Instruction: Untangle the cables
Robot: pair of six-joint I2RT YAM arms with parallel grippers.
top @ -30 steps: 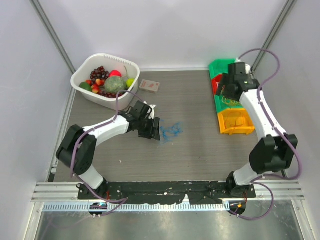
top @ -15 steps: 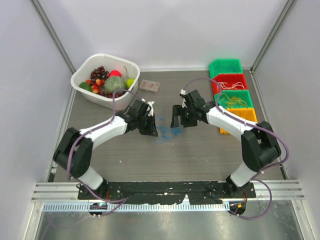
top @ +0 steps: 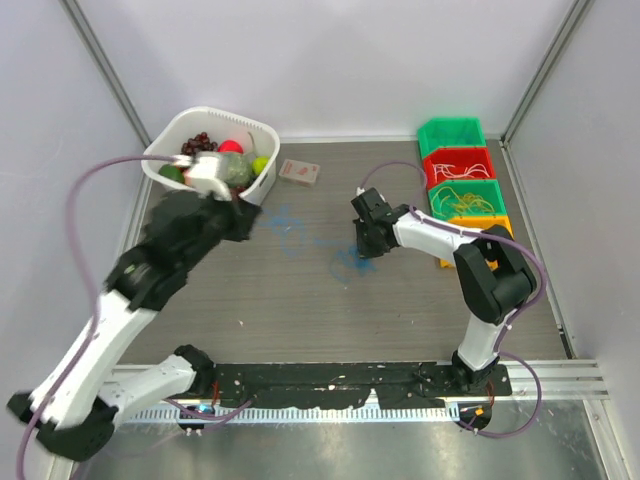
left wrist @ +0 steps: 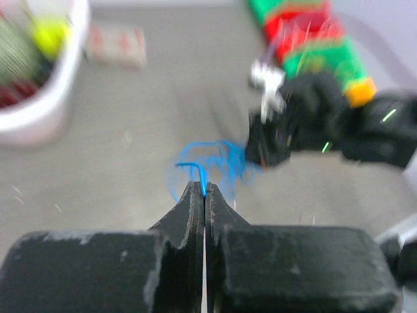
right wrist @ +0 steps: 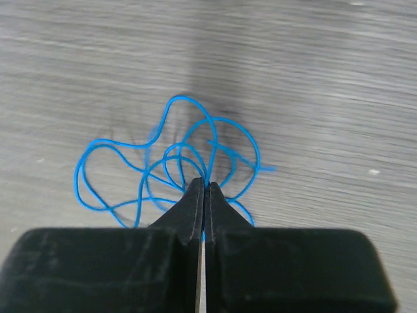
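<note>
White basket of fruit; red bin with white cables

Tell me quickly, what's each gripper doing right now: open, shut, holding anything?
Left gripper: closed, pinching a strand of the blue cable.
Right gripper: closed on the blue cable, down at the tangle.

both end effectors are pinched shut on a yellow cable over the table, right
Not quite: the cable is blue, not yellow. The right wrist view shows the right end effector shut on it, and the left wrist view shows the left end effector shut on a strand of it too.
</note>
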